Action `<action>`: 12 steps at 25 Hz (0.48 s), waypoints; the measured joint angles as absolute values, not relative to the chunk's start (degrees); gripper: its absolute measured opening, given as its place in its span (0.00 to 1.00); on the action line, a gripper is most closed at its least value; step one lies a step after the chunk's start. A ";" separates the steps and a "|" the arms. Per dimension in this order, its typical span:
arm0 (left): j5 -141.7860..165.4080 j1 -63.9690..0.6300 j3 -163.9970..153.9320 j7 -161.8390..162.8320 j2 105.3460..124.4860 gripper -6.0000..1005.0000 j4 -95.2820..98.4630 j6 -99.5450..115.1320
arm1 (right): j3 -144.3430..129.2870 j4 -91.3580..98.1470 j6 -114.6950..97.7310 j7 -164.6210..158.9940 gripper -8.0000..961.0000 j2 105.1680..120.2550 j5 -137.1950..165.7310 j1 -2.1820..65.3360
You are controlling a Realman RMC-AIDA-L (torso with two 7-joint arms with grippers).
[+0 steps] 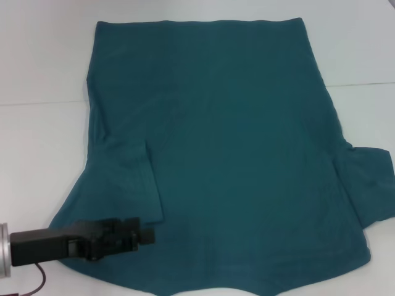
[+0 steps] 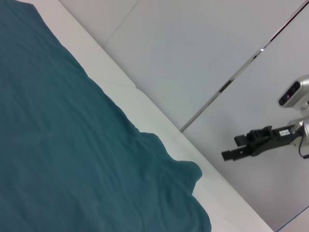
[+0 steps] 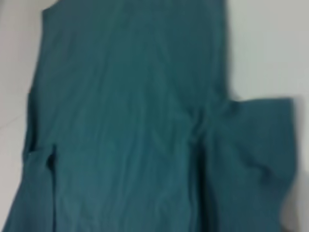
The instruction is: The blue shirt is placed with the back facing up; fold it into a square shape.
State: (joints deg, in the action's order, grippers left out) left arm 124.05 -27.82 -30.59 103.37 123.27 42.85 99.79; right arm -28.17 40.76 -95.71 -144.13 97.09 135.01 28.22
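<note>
left claw (image 1: 147,235): nearest the head camera, low over the shirt's near left part, beside the folded-in left sleeve; fingers open, nothing between them, cloth not gripped.
shirt (image 1: 228,154): spread flat on the white desk (image 1: 43,154), plain side up; left sleeve folded onto the body, right sleeve spread out to the side.
right claw (image 2: 231,151): raised, off to the side, well apart from the shirt; holding nothing; whether the fingers are open or closed cannot be told.

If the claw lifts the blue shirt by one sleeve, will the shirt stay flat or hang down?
The blue shirt will probably hang down limp: it lies flat with soft wrinkles, and its left sleeve is already folded over the body. It probably drags on the table rather than slides, since much cloth rests there. The left claw hovers near that sleeve.
</note>
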 joint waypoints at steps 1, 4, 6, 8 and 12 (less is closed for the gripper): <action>124.04 -27.96 -30.67 103.37 123.28 0.69 42.76 99.64 | -27.91 40.76 -95.47 -144.11 0.98 97.23 135.53 27.98; 124.05 -28.33 -30.76 103.36 123.30 0.69 42.72 99.19 | -27.80 40.47 -93.18 -143.83 0.98 98.00 136.91 27.61; 124.05 -28.42 -30.76 103.36 123.31 0.69 42.71 99.14 | -27.99 40.28 -90.97 -143.14 0.98 99.09 137.40 27.56; 124.05 -28.42 -30.76 103.36 123.31 0.69 42.71 99.13 | -28.27 40.17 -88.83 -142.33 0.98 100.20 137.78 27.67; 124.05 -28.39 -30.58 103.36 123.31 0.69 42.71 99.13 | -28.47 39.94 -85.26 -141.95 0.98 102.16 139.79 28.47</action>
State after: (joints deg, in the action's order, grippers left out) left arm 124.05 -28.39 -30.58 103.36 123.31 42.71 99.13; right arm -28.47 39.94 -85.26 -141.96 102.16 139.79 28.47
